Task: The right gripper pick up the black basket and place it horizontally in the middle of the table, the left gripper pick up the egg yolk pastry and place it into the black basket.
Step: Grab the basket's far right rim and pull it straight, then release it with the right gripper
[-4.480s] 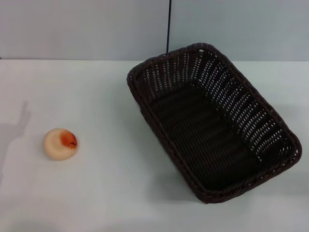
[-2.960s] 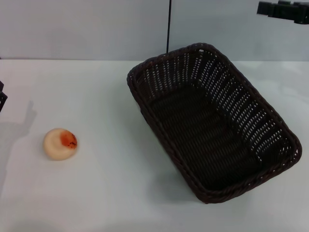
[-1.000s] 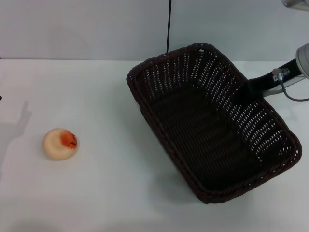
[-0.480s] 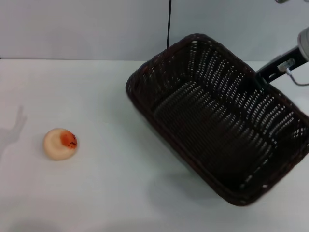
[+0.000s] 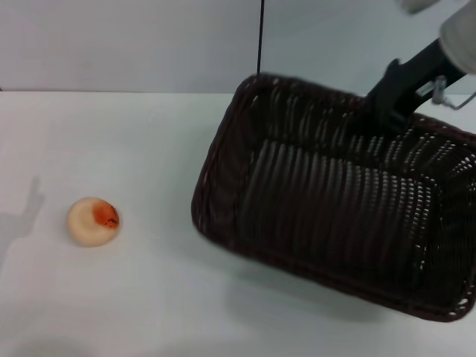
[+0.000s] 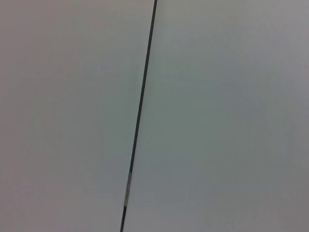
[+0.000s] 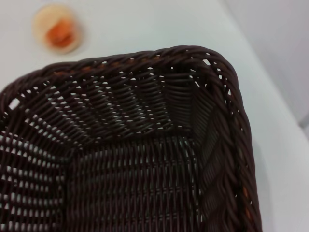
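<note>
We see no words, numbers or signs to read anywhere, not on any of the things and not on the wall.

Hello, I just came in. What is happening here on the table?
The right hand, black and at the end of a white and black arm, grips the far rim of the large dark woven wicker basket and holds it tilted above the plain white table. The basket is empty. The small round cream pastry with an orange patch lies alone on the table to the basket's left, untouched. The left hand is not in view; its wrist camera shows only a pale wall.
</note>
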Controlling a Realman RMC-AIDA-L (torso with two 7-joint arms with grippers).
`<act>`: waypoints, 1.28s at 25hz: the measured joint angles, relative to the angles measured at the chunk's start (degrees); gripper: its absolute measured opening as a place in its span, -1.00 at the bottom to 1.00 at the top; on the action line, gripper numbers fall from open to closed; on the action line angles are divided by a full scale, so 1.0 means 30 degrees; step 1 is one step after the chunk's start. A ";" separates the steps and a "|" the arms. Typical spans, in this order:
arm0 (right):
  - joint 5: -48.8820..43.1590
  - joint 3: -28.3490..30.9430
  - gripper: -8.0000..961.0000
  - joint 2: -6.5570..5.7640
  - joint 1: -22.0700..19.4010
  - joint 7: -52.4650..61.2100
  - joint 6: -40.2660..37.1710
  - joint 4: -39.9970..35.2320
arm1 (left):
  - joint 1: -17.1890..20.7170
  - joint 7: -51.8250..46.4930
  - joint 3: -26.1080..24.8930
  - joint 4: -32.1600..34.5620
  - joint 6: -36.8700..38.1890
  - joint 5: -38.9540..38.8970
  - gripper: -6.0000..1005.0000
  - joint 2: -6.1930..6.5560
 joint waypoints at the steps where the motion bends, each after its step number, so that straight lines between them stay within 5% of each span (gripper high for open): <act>1: 0.0000 0.0000 -0.71 0.0000 0.0000 0.0000 0.0000 0.0000 | 0.0000 0.0000 0.0000 0.0000 0.0000 0.0000 0.68 0.0000; 5: -0.0054 -0.0875 -0.71 0.0849 0.0427 -0.1775 0.0230 -0.0155 | 0.0211 0.0093 0.0448 -0.0307 0.0167 0.0001 0.68 0.0011; 10: -0.0200 -0.1988 -0.71 0.1373 0.0477 -0.2475 0.1251 -0.0143 | 0.0328 0.0111 0.0759 -0.0318 0.0234 0.0000 0.68 0.0022; 30: 0.0707 -0.2751 -0.68 0.1510 -0.0119 -0.1322 0.2655 0.0034 | 0.0082 -0.0011 0.0654 -0.0113 0.0522 -0.0066 0.68 0.0128; 32: 0.0686 -0.2878 -0.41 0.1509 -0.0140 -0.1321 0.2733 0.0009 | 0.0060 -0.0013 0.0652 -0.0098 0.0589 -0.0084 0.68 0.0143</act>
